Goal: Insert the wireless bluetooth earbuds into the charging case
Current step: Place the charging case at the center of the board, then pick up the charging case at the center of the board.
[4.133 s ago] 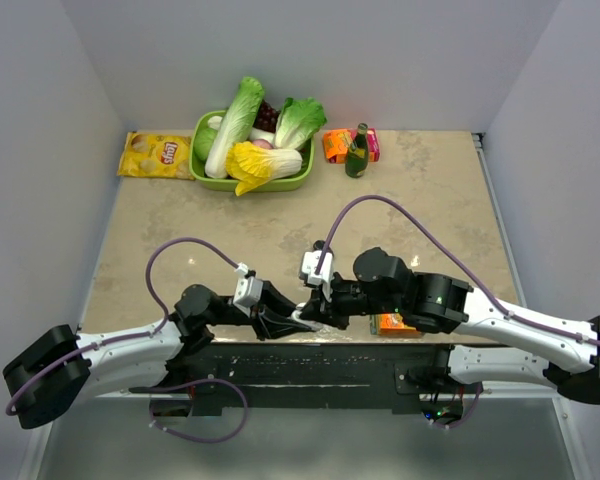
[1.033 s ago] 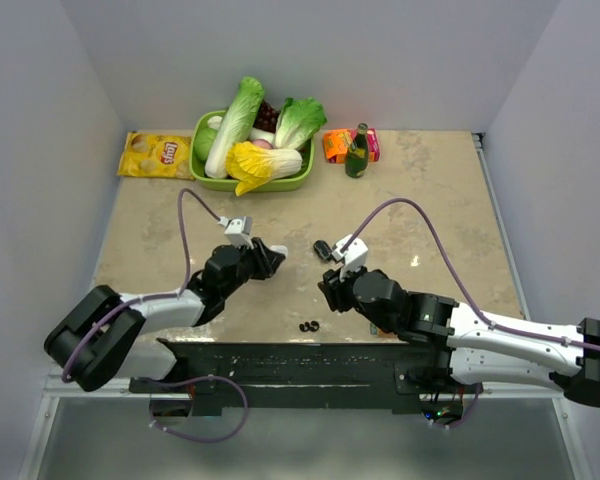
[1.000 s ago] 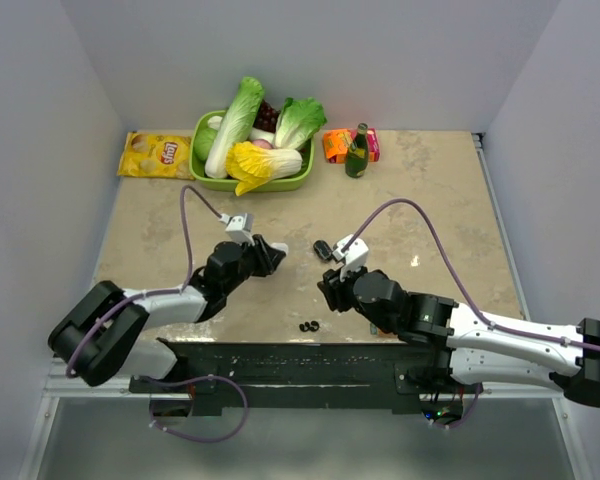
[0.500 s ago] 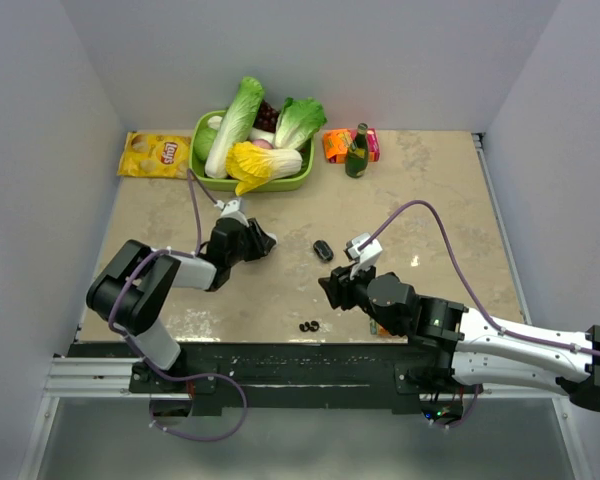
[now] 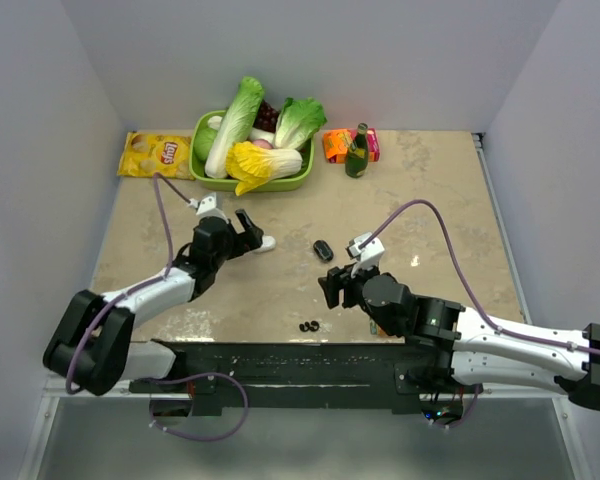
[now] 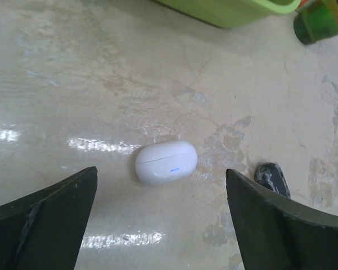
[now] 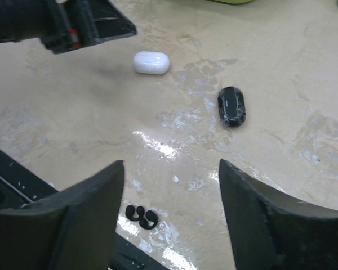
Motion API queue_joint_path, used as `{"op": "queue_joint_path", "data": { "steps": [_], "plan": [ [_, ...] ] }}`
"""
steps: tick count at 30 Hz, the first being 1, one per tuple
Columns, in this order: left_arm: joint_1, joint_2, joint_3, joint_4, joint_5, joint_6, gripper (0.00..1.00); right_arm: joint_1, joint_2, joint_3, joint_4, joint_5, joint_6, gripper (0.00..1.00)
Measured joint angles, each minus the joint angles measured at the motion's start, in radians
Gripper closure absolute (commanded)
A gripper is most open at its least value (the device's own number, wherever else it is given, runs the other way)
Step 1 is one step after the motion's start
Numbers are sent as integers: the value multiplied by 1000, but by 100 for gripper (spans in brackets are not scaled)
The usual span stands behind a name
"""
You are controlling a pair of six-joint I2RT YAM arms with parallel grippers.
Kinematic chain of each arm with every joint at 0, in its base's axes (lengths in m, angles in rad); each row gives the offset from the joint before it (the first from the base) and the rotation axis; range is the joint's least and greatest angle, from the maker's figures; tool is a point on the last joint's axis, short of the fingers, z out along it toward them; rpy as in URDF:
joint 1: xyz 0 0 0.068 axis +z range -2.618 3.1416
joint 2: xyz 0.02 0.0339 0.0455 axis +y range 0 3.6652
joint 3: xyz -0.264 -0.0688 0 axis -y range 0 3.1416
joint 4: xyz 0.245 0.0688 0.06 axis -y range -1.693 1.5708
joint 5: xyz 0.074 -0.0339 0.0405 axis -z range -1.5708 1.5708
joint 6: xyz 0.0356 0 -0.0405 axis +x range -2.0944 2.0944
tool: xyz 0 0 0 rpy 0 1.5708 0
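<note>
On the desk [image 5: 430, 200], near its near edge, we find the two black earbuds [image 5: 308, 326] lying side by side and touching, out of both cases. In the right wrist view this pair [image 7: 141, 216] sits low in the frame, in the gap between the two right fingers [image 7: 67, 225] but apart from both. In the top view the pair lies closer to the arm bases than the right jaws and slightly to their left.

The right jaws are spread wide and carry nothing. The black case [image 5: 323, 249] lies flat and closed ahead of them, well clear of the fingers [image 7: 232, 106].

The left jaws are likewise spread wide and hold nothing. The white case [image 6: 166, 162] lies closed on the desk ahead of them, centred in the gap between the left fingers [image 6: 42, 219] and touching neither. In the top view the white case [image 5: 267, 242] is just beside the left fingertips. The black earbuds are well apart from the left jaws.

The black case lies to the right of the white one, between the two arms.

At the far edge stand a green basket [image 5: 202, 172] of vegetables, a yellow chip bag [image 5: 155, 155] and a dark bottle [image 5: 357, 152].
</note>
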Motion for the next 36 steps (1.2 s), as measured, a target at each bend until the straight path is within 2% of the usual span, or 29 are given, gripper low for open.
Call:
{"op": "queue_joint_path", "data": {
  "steps": [2,5,8,11,13,14,19,26,32,36],
  "plan": [
    [0,-74,-3,-54,-44,-11,0,0,10,-2,-1,31,15,16],
    [0,-143,-15,-89,-77,-47,0,-1,21,-30,24,54,35,16],
    [0,-196,-103,-42,-37,-76,0,-15,53,-48,31,51,51,25],
    [-1,-352,-348,113,45,-117,2,-64,117,-47,35,29,66,38],
    [-3,-464,-466,125,81,-137,4,-124,147,-48,42,-16,71,43],
    [-5,-482,-478,125,88,-138,5,-164,154,-51,52,-41,74,44],
    [-76,-564,-479,178,117,-99,5,-378,210,-69,161,-175,97,43],
    [-248,-389,-325,150,74,-3,6,-512,543,45,241,-313,100,48],
    [-271,-432,-312,121,34,24,11,-570,758,189,270,-366,86,65],
    [-272,-505,-320,98,10,30,18,-611,856,259,283,-376,77,85]
  ]
}}
